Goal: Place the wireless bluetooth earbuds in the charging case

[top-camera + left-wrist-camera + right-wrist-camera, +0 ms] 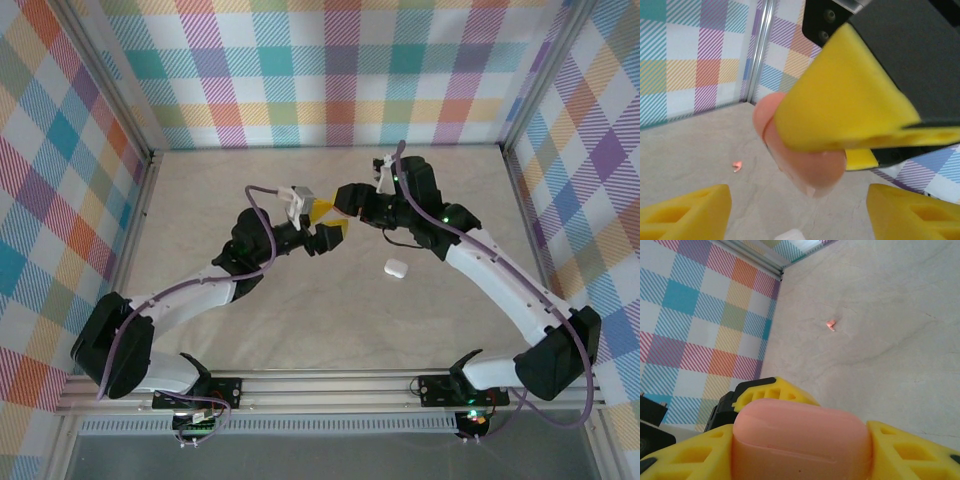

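Yellow fingers [912, 452] of the right gripper [801, 462] sit at the bottom of its wrist view. They are clamped on either side of the charging case [802, 432], a smooth salmon-pink pebble with a thin seam running along its face. The seam looks shut, so the lid is probably not yet open.

From the left wrist, the left gripper [801, 215] shows its own two yellow fingertips [690, 210] wide apart at the bottom corners with nothing between them. It is released, jaws spread. The pink case, pinched by the other arm's yellow finger, hangs just ahead of and above that gap.

Seen from above, the two grippers meet nose to nose over the middle of the table [460, 180], with the case held off the surface. This reads as one arm steadying the case so the other can work on its lid or bring an earbud to it.

One earbud [831, 325], a tiny pink speck, lies on the bare table well apart from the case. In the right wrist view it is beyond the case, toward the wall corner. In the left wrist view it is to the lower left of the case.

A white case [396, 267] rests on the table near the right arm, apart from both grippers.
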### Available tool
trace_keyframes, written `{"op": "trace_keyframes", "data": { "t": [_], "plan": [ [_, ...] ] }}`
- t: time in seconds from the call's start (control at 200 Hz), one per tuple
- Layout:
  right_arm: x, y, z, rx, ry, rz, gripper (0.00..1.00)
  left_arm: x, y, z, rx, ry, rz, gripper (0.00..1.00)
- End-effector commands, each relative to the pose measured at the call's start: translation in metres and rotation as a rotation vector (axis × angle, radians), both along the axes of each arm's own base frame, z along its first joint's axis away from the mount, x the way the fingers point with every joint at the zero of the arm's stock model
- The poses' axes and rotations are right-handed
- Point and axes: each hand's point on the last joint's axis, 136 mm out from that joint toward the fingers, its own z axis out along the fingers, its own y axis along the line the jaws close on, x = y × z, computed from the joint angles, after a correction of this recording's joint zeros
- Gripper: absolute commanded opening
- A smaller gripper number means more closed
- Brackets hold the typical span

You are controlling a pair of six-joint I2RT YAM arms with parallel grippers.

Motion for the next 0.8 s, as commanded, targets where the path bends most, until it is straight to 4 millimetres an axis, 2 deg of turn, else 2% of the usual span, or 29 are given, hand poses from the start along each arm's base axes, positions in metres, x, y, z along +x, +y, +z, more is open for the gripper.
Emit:
{"op": "trace_keyframes", "data": {
  "t": [0.0,0.15,0.23,0.405,0.485,0.555,0.66,0.795],
  "plan": [
    [-0.006,0.002,0.010,0.034,-0.021,0.014,0.46,0.003,-0.005,0.029,-0.092,-0.045,0.003,0.69],
    [-0.006,-0.001,0.007,0.048,-0.016,-0.011,0.46,0.005,-0.008,0.032,-0.131,-0.034,0.003,0.65],
    [-0.006,0.000,0.009,0.065,-0.016,-0.010,0.46,0.007,-0.010,0.033,-0.131,-0.030,0.007,0.60],
    [-0.005,0.001,0.004,0.066,-0.005,-0.009,0.48,0.009,-0.015,0.028,-0.110,-0.009,-0.006,0.38],
    [-0.005,0.002,0.003,0.069,-0.005,-0.008,0.48,0.008,-0.016,0.027,-0.106,-0.002,-0.014,0.31],
    [-0.005,0.002,0.004,0.073,-0.006,-0.006,0.50,0.007,-0.017,0.025,-0.104,0.004,-0.020,0.27],
    [-0.006,0.003,0.012,0.095,-0.016,0.015,0.62,0.006,-0.016,0.024,-0.093,0.007,-0.023,0.24],
    [-0.005,-0.004,0.024,0.156,0.001,0.034,0.69,0.001,-0.013,0.023,-0.081,0.000,-0.024,0.21]
  ]
}}
